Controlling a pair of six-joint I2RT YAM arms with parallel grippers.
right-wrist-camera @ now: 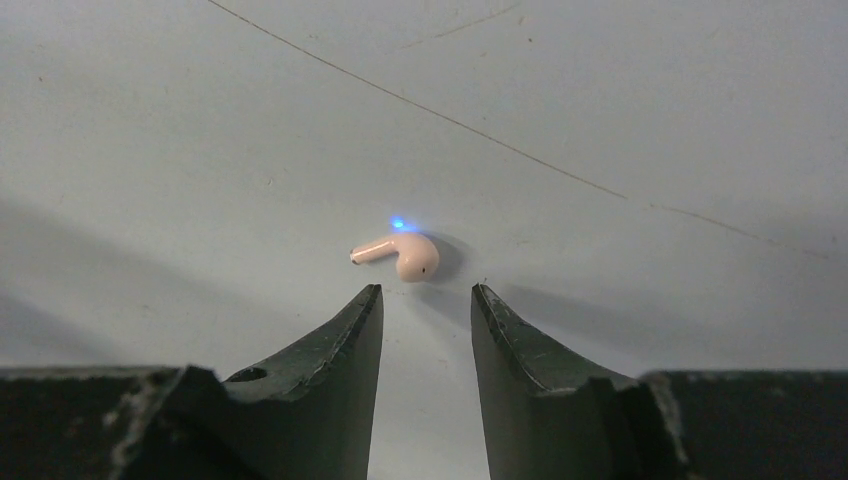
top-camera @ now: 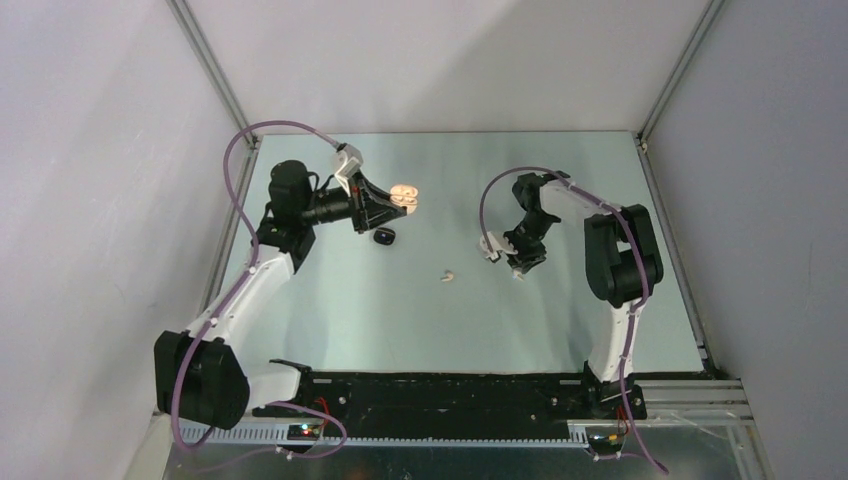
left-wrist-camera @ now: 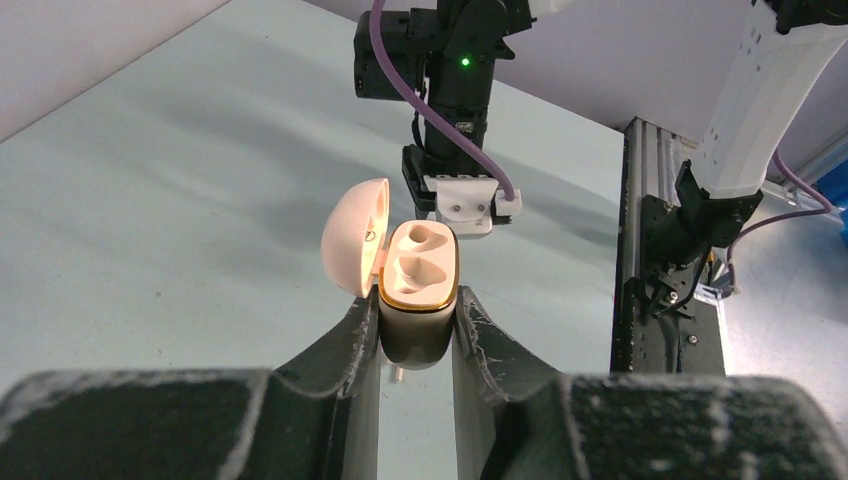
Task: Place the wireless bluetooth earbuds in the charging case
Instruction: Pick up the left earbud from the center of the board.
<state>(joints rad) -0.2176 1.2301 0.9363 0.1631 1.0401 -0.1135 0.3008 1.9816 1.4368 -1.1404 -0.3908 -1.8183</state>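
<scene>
A black item [top-camera: 385,237] is seen on the table [top-camera: 400,330] just below the left gripper [top-camera: 398,200]. A cream earbud [top-camera: 450,275] lies at centre frame, between the arms. The left arm is stretched rightward across the upper left, its gripper pinched on the open case [left-wrist-camera: 420,290], whose lid [left-wrist-camera: 352,238] is hinged at the back. The right gripper [right-wrist-camera: 425,292], pointed down right of centre, is spread, with a second earbud [right-wrist-camera: 398,255] lying just beyond its tips. Bare table is seen across the lower frame.

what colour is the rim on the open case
Gold; the rim shows best in the left wrist view.
</scene>
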